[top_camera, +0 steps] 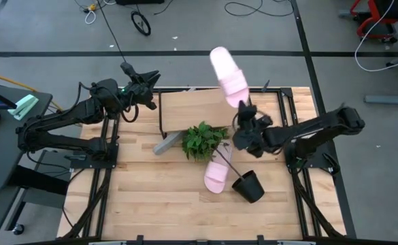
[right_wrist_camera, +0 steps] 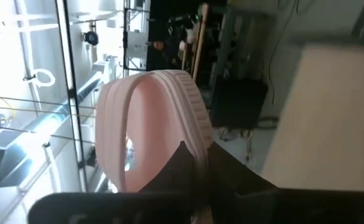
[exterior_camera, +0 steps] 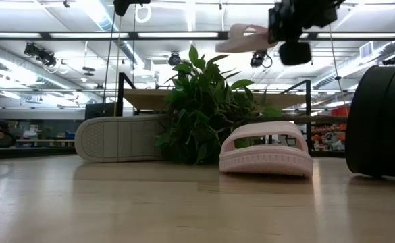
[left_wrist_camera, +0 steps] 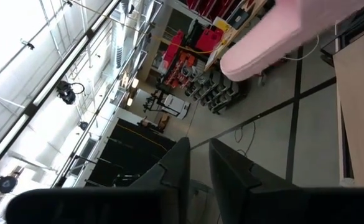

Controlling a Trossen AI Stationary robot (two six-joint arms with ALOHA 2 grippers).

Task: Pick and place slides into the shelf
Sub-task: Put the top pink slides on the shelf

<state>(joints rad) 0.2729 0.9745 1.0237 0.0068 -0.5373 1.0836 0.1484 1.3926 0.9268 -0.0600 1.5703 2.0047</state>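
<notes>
My right gripper (top_camera: 243, 114) is shut on a pale pink slide (top_camera: 227, 73), held high over the right end of the shelf (top_camera: 188, 109), a wooden plank on a black rod frame. A second pink slide (exterior_camera: 267, 150) lies sole down on the table, near the plant (exterior_camera: 207, 111). A light grey slide (exterior_camera: 119, 138) stands on its long edge at the shelf's near side, sole toward the low camera. My left gripper (top_camera: 152, 77) hovers high at the shelf's far left corner, shut but for a narrow slit, with nothing between its fingers (left_wrist_camera: 182, 155). My right gripper pinches the pink slide between its two fingers at the end nearest its strap (right_wrist_camera: 191, 140). The fingers come level from the table's near side and lie along the slide. The slide is lifted clear and reaches away toward the far edge (top_camera: 219, 56).
A green leafy plant (top_camera: 202, 139) lies at the shelf's near edge. A black pot (top_camera: 248, 186) lies tipped on its side beside the pink slide on the table. Bare tabletop (top_camera: 151, 204) spreads toward the near edge. Cables run across the floor beyond the table.
</notes>
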